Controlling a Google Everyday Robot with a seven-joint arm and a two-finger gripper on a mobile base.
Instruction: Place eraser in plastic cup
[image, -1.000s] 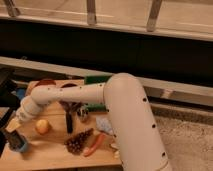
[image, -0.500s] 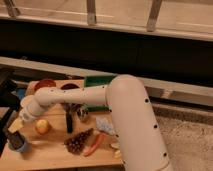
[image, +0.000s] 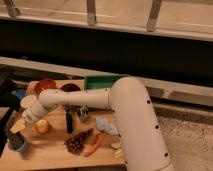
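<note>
Dark gripper fingers reach down at the round blue plastic cup (image: 19, 146) beneath the pincer (image: 16, 131), grip unclear.

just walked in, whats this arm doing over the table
The robot's white arm reaches left across the wooden table. Its end effector sits at the table's left end, right above the small blue plastic cup, with something dark at the cup's mouth. An apple, a bunch of grapes and a carrot lie nearby.

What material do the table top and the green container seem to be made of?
Table top: probably wood, matte, with a warm tan colour. Green container: likely plastic, with one even colour and a smooth rim. The end effector hangs over the blue cup at the left.
</note>
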